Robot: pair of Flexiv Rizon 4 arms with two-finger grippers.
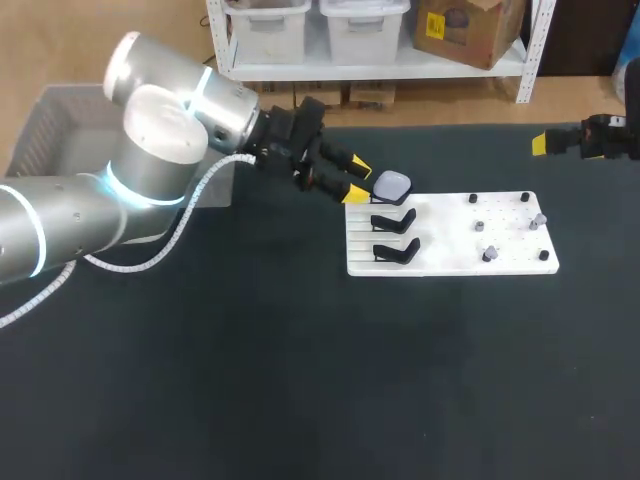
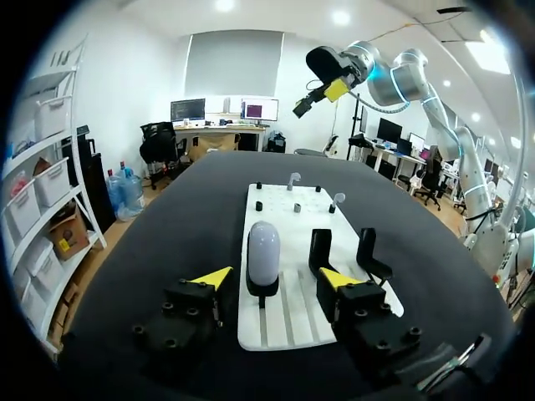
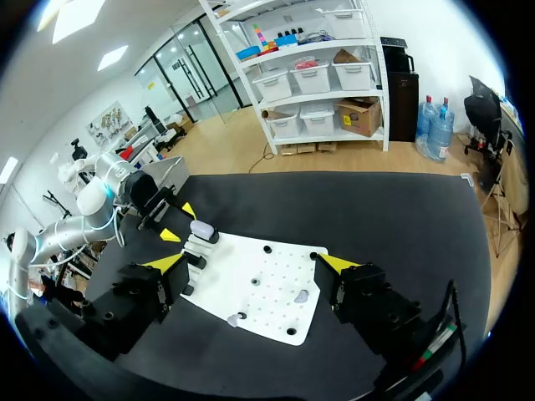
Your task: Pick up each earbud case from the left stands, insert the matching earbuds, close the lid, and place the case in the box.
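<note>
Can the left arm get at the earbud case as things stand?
Probably yes. The left gripper is open and the earbud case sits on its stand just ahead, in line with the gap between its fingers. Nothing lies between; the empty stands are off to one side.

My left arm [image 1: 160, 150] wears smooth, satin-bright metal. The earbud case [image 2: 263, 246] is glossy pale plastic; the board [image 1: 450, 240] smooth white; the table [image 1: 250, 380] matt black.
</note>
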